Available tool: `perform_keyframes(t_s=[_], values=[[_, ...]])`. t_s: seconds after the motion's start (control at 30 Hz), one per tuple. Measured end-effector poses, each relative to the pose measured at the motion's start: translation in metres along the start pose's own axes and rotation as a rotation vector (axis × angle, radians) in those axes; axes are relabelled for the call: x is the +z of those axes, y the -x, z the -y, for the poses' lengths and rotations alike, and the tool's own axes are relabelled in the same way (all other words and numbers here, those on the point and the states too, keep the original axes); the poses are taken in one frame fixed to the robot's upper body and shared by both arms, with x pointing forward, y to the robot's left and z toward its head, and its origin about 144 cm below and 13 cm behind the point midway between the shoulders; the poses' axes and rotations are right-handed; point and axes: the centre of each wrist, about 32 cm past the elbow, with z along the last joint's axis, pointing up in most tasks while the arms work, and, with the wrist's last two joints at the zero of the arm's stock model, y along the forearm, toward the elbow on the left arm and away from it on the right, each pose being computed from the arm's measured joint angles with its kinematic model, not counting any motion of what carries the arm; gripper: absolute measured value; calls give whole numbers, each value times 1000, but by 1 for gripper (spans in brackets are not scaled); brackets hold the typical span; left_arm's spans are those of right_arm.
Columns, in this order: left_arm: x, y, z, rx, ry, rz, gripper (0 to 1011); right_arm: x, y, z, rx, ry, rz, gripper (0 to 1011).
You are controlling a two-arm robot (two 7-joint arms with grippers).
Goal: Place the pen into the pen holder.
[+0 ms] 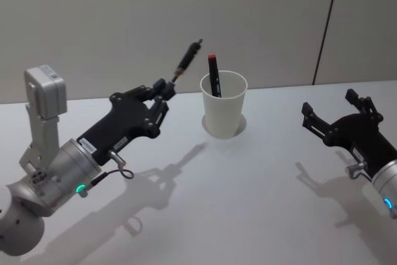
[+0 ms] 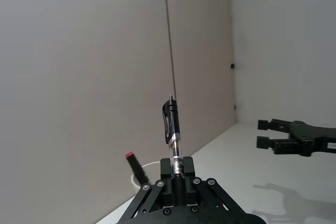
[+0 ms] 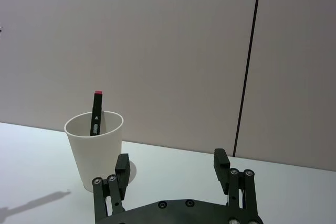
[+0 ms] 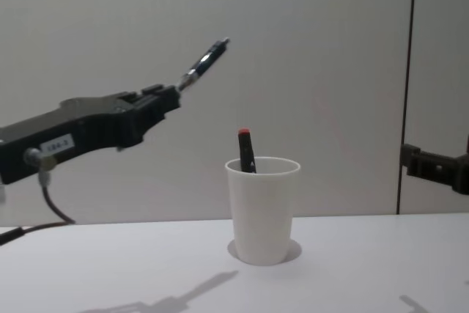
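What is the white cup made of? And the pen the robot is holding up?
The pen holder looks like matte white paper: thin wall, rolled rim. The pen, clamped in the raised left gripper, is probably glossy black plastic with a clear section. The right gripper hangs open at right.

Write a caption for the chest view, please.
Left gripper holds a pen aloft beside the pen holder, which contains a red-capped marker.

head looks down, chest sideways, sharing cup
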Motion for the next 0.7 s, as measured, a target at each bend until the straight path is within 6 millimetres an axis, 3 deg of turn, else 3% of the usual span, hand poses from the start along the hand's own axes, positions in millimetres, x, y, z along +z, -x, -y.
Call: perform_keyframes(t_s=[0.7], values=[[3, 11, 21, -125, -1, 5, 127, 0, 0, 0, 0, 0, 0, 1002]])
